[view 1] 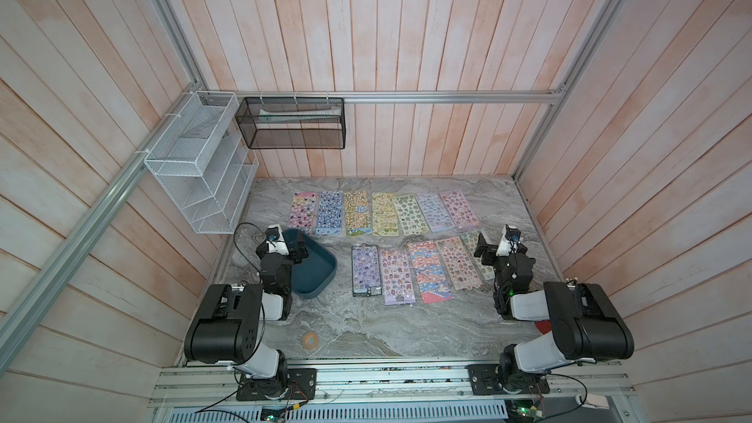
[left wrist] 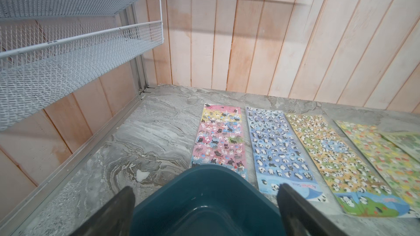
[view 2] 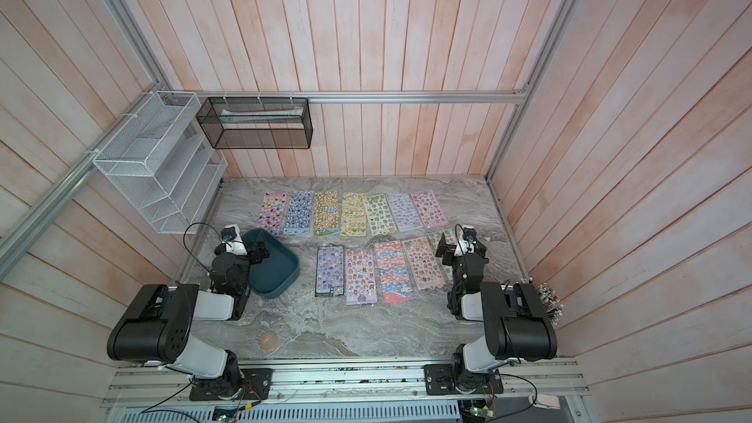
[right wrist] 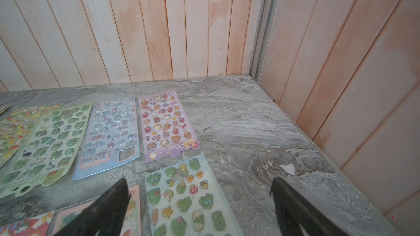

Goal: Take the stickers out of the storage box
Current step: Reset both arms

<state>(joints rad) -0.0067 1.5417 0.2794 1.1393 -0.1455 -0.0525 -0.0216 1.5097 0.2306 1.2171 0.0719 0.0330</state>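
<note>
The storage box [view 1: 319, 274] is a shallow dark teal tray at the table's left, and its inside shows bare in both top views and in the left wrist view [left wrist: 204, 214]. The stickers [view 1: 382, 213] lie flat on the marble table in two rows of several pastel sheets, to the right of the box [view 2: 280, 272]. My left gripper [view 1: 300, 248] hangs open over the box's far end, its fingers [left wrist: 126, 200] empty. My right gripper [view 1: 484, 249] stands open and empty above the frog sheet [right wrist: 181, 200] at the right end of the near row.
A white wire-mesh rack [view 1: 199, 168] hangs on the left wall and a black mesh basket [view 1: 293, 124] on the back rail. A small tape ring [view 1: 311, 339] lies near the front edge. Wooden walls close in the table on three sides.
</note>
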